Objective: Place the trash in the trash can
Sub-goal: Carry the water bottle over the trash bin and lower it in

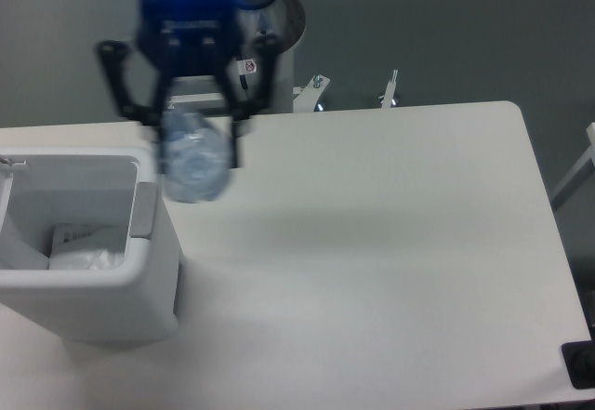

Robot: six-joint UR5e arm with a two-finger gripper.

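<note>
A white table (390,243) with rounded corners filled most of the view, against a dark grey floor. At the table's left edge stood 1 boxy white trash can (149,271) with a thick rim, its opening facing up. Inside it, near the bottom, lay a crumpled clear plastic bag (82,250); its details were too blurred to make out. Above the table's far left corner hung the arm's black gripper (191,140), glowing blue at its top, seen large and close to the camera. Its 2 fingers (237,131) were closed around 1 small clear plastic bottle (193,164), holding it in the air. The bottle was blurred, so its label could not be seen. The bottle sat just above and beside the can's right rim, over the far right corner of the can, not yet inside it. Behind the gripper, past the table's far edge, stood the arm's round metal base (279,19).
</note>
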